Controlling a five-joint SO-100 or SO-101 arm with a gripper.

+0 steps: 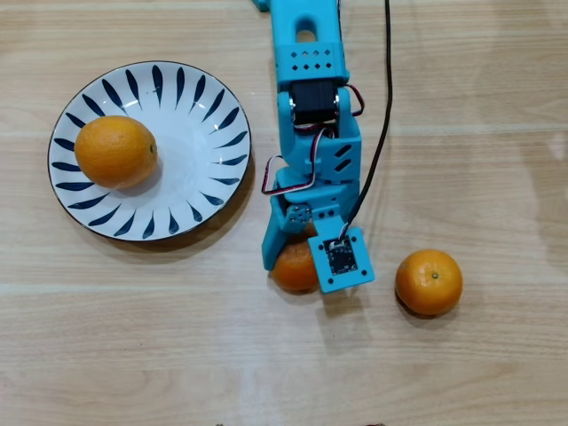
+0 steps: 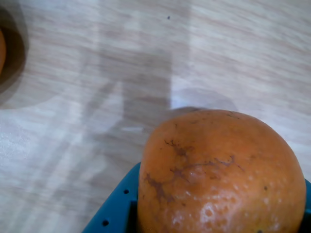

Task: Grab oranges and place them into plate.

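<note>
Looking down from the overhead view, the blue arm reaches in from the far edge of the wooden counter, and its gripper sits right over a small orange. That orange is mostly hidden under the arm there, but the wrist view fills up with it: dimpled skin with some brown scarring, and blue fingers hugging it at the lower left and the far right edge, so it looks gripped. Can't tell if it's off the counter or still touching.

The plate, white with dark blue petal strokes, is off to the left in the overhead view, and the big orange sits on its left half. Another small orange lies on the counter to the right of the gripper, near but apart from it. A black cable runs along the arm's right side. No readable writing or labels anywhere that I can make out
</note>
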